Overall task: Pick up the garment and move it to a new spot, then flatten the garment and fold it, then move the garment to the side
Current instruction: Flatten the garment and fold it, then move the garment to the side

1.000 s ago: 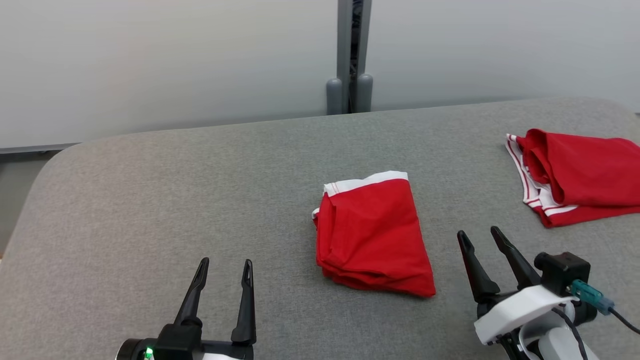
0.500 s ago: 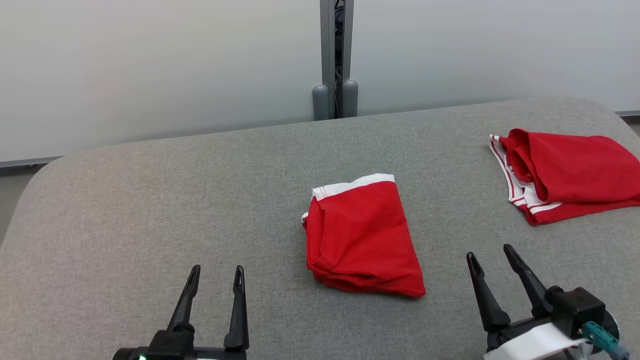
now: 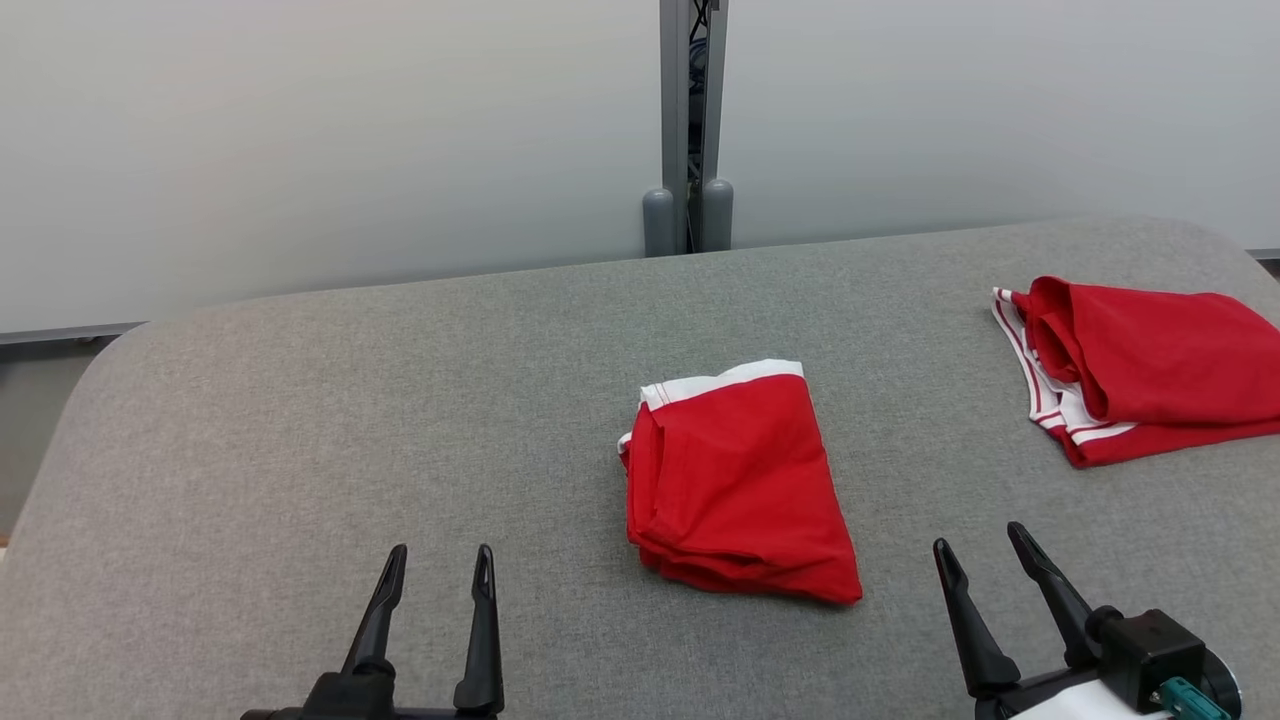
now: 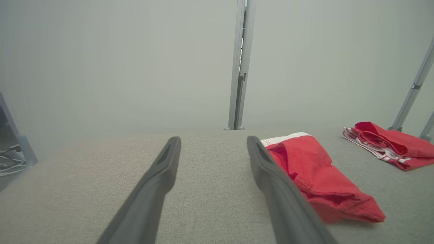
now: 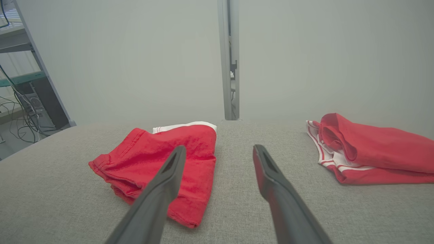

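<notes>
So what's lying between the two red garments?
Nothing: in the head view, bare grey table runs between the folded garment and the rumpled garment.

We see left pincer point(image 3: 436, 562) and right pincer point(image 3: 978, 556) low in head view, jaws apart, holding nothing.

Nothing here can be read: no writing, label, brand or number shows on the folded garment point(image 3: 735, 480) or anywhere else.
</notes>
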